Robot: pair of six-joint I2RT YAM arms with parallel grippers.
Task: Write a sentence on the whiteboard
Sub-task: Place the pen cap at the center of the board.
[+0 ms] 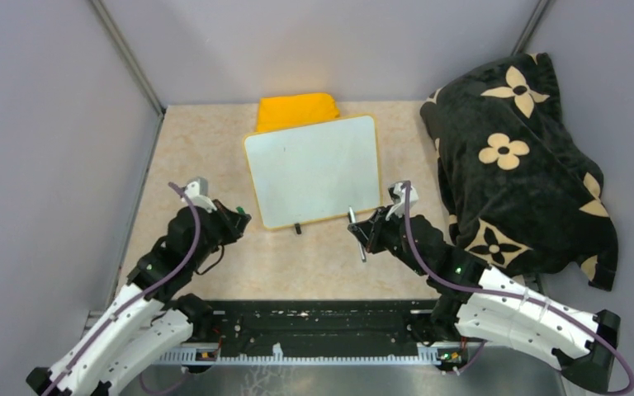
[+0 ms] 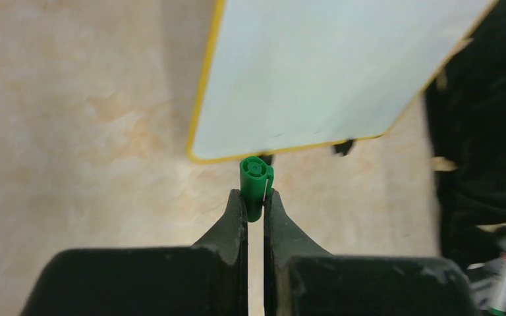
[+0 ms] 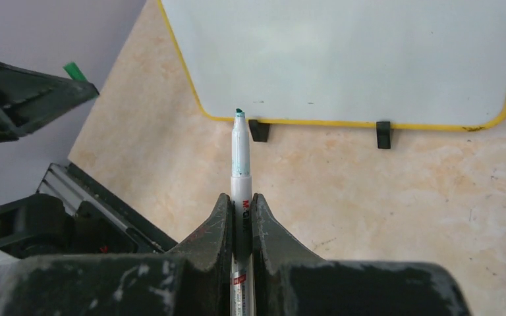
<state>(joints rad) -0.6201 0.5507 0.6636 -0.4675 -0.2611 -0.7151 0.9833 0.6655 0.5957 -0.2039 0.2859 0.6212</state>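
The whiteboard (image 1: 314, 169) stands propped up mid-table, yellow-rimmed, its face plain white (image 2: 329, 72) (image 3: 349, 59); the sentence is not in view. My right gripper (image 1: 363, 233) (image 3: 241, 201) is shut on an uncapped white marker (image 3: 240, 158). Its green tip points at the board's near edge, just short of the rim. My left gripper (image 1: 238, 216) (image 2: 255, 197) is shut on the marker's green cap (image 2: 255, 178), off the board's near left corner.
A folded yellow cloth (image 1: 297, 109) lies behind the board. A black blanket with cream flowers (image 1: 516, 165) is heaped on the right. Two black clips (image 3: 259, 130) stick out from the board's near edge. Grey walls close in the left, back and right.
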